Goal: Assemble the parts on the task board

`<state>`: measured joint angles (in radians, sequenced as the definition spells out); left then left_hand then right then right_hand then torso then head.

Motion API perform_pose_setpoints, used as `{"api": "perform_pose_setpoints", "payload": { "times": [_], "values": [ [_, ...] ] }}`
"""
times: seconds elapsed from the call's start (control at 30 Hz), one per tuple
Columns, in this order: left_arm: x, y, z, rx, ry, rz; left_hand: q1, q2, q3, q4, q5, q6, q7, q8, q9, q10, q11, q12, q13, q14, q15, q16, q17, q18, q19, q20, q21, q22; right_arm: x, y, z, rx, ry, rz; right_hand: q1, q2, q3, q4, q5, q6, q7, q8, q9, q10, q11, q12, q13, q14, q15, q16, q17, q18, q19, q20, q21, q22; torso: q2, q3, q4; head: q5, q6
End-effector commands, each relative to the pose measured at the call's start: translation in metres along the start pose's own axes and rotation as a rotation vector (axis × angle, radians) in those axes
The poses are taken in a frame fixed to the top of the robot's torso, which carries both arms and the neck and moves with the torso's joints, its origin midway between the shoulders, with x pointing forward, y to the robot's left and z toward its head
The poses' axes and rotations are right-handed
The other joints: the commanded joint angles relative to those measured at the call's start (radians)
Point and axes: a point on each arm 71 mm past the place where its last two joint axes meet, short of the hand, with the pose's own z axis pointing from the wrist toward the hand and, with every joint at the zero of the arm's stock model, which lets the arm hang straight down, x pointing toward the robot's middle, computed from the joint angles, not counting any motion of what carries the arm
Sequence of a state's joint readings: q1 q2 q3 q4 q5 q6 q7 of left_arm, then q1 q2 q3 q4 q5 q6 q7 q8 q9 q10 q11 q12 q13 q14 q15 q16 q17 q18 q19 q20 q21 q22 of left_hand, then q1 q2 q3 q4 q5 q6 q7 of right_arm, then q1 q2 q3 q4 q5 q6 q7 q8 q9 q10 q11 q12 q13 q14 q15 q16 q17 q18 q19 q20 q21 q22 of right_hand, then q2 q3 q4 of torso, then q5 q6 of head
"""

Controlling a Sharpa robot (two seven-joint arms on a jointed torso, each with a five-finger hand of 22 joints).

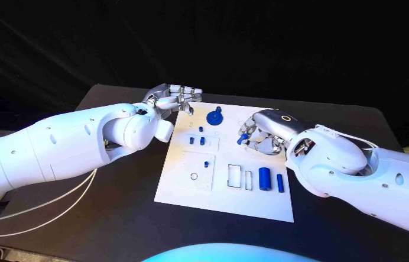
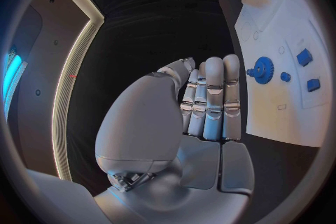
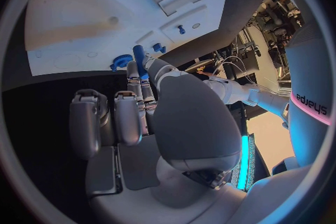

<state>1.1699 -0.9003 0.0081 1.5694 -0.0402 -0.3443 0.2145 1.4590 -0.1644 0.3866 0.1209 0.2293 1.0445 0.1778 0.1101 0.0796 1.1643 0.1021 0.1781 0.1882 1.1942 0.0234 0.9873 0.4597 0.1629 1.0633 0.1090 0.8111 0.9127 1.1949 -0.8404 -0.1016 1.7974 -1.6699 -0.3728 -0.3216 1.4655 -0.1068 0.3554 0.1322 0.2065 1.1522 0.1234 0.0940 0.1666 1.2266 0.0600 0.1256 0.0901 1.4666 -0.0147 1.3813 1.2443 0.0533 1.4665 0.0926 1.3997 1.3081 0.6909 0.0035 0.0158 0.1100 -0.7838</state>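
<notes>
Two blue cylinders [image 1: 271, 181] are lying nearest on the task board [image 1: 192, 194], looking light, stiff, slippery; grip mid-length. Right hand [image 1: 260, 133] is pinching a blue peg [image 1: 243, 138] mid-board. Left hand [image 1: 177, 98] is hovering empty, fingers loosely extended. Left wrist view is showing the blue gear [image 2: 263, 70] teeth clearly.
</notes>
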Motion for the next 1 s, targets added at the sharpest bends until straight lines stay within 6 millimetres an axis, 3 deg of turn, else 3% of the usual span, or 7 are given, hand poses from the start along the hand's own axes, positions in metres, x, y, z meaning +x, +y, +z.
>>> {"api": "perform_pose_setpoints", "payload": {
  "times": [0.03,0.27,0.37,0.57,1.0],
  "values": [
    [0.004,-0.002,0.001,0.013,0.029,-0.003,-0.004,0.001,-0.007,-0.002,-0.003,-0.005,0.0,0.001,-0.001,-0.006,-0.001,0.005,0.001,-0.009,0.0,0.0,-0.001,0.013,-0.001,0.006,-0.004,-0.001,-0.001,0.015,0.0,-0.048,-0.028,0.049,0.009,-0.005,0.008,-0.002,0.008,0.006,0.0,0.002,0.002,0.009,-0.002,-0.005,0.001,0.045,-0.005,0.004,0.0,-0.018,0.04,-0.007,0.005,0.206,0.001,0.0004,0.0006,0.006,-0.003],
    [0.006,-0.002,0.001,0.014,0.035,-0.004,-0.004,0.001,-0.007,-0.002,-0.003,-0.005,0.0,0.001,-0.001,-0.006,-0.001,0.005,0.001,-0.009,0.0,0.0,-0.001,0.013,-0.001,0.006,-0.004,-0.001,0.01,0.051,0.006,-0.138,0.0,0.109,0.008,-0.008,0.014,-0.005,0.013,0.006,0.001,0.001,0.003,0.01,-0.001,-0.008,0.0,0.044,-0.004,0.003,-0.002,-0.017,0.038,-0.007,0.0,0.205,-0.001,-0.001,0.0001,0.022,-0.011],
    [0.008,-0.001,0.002,0.014,0.037,-0.005,-0.004,0.001,-0.007,-0.002,-0.003,-0.005,0.0,0.001,-0.001,-0.006,-0.001,0.005,0.001,-0.009,0.0,0.0,-0.001,0.013,-0.001,0.006,-0.004,-0.001,0.02,0.064,0.009,-0.17,0.021,0.128,0.007,-0.01,0.015,-0.006,0.015,0.005,0.002,0.001,0.003,0.01,0.0,-0.009,0.0,0.044,-0.004,0.002,-0.003,-0.016,0.036,-0.007,-0.004,0.204,-0.001,-0.0001,0.0013,0.031,-0.017],
    [0.012,-0.001,0.005,0.016,0.044,-0.007,-0.003,0.002,-0.007,-0.002,-0.002,-0.005,0.0,0.002,-0.001,-0.007,-0.001,0.007,0.002,-0.009,0.0,0.0,-0.001,0.013,0.0,0.006,-0.004,0.0,0.044,0.082,0.016,-0.211,0.069,0.154,0.006,-0.012,0.018,-0.008,0.017,0.004,0.003,-0.001,0.003,0.009,0.001,-0.011,-0.001,0.044,-0.004,0.002,-0.004,-0.015,0.035,-0.007,-0.008,0.203,0.0,-0.0023,0.0005,0.051,-0.019],
    [0.015,-0.001,0.007,0.016,0.05,-0.009,-0.003,0.002,-0.007,-0.002,-0.002,-0.005,0.0,0.002,-0.001,-0.007,-0.001,0.007,0.002,-0.009,0.0,0.0,-0.001,0.013,0.0,0.006,-0.004,0.0,0.074,0.094,0.028,-0.223,0.133,0.142,0.004,-0.013,0.019,-0.008,0.017,0.003,0.004,-0.002,0.003,0.008,0.001,-0.013,-0.001,0.044,-0.003,0.001,-0.006,-0.014,0.033,-0.007,-0.012,0.201,0.0,0.0002,-0.0005,0.069,-0.021]
  ]
}}
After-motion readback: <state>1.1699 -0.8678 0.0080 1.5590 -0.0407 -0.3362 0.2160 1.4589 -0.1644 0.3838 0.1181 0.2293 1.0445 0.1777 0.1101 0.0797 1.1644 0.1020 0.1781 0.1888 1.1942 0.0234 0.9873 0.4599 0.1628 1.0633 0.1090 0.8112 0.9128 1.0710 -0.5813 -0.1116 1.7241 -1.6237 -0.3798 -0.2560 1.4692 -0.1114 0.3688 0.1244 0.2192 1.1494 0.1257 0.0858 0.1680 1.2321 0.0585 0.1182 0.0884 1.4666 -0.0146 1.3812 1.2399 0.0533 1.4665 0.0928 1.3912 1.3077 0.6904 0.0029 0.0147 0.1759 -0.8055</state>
